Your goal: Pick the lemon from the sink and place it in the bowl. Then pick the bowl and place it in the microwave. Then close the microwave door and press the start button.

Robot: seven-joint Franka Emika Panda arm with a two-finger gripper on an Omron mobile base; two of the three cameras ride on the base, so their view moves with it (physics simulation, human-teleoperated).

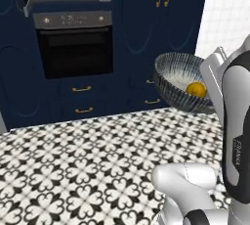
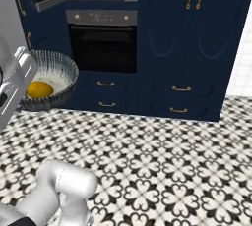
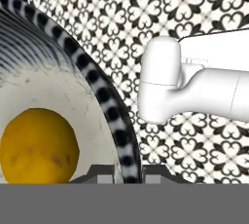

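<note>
Bowl (image 3: 109, 106) held aloft over the patterned floor (image 1: 73, 160), my gripper (image 3: 127, 170) clamped on its rim, one finger inside, one outside. Lemon (image 3: 38, 146) lies inside the bowl, just beside the gripper.

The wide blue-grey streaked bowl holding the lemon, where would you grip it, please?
By its thin rim, one finger inside and one outside. The wide blue-grey streaked bowl is too broad to span, and the gripper straddles the rim that way, clear of the small yellow lemon.
</note>
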